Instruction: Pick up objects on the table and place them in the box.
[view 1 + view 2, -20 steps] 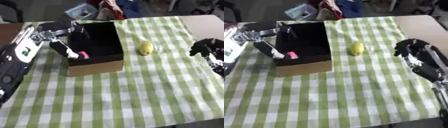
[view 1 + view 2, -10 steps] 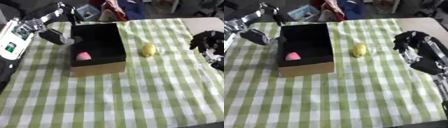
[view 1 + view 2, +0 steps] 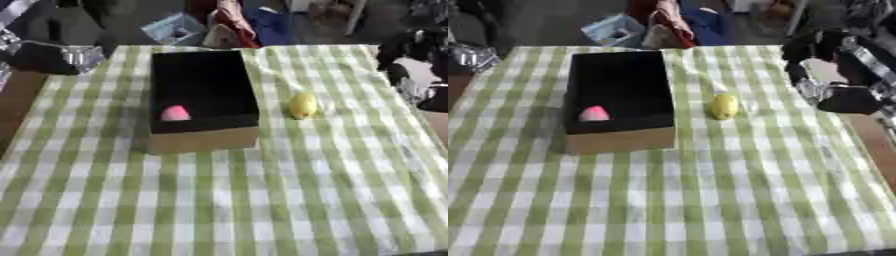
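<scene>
A cardboard box [image 3: 203,141] with a black inside stands left of the middle of the checked cloth. A small pink object [image 3: 175,113] lies inside it, near the front wall. A yellow, lemon-shaped object [image 3: 724,106] lies on the cloth just right of the box. My left hand [image 3: 51,55] is blurred at the far left, off the box and above the table's far corner. My right hand [image 3: 835,80] hangs over the table's right edge, to the right of the yellow object and apart from it, with relaxed fingers holding nothing.
The green and white checked cloth [image 3: 262,200] covers the table, and bare wood shows at both side edges. Beyond the far edge lie a light blue container [image 3: 179,30] and a heap of red, blue and white things [image 3: 245,25].
My left hand has drawn back out of the box, up and to the left, leaving the pink object inside. My right hand has risen a little toward the far right. The camera has shifted.
</scene>
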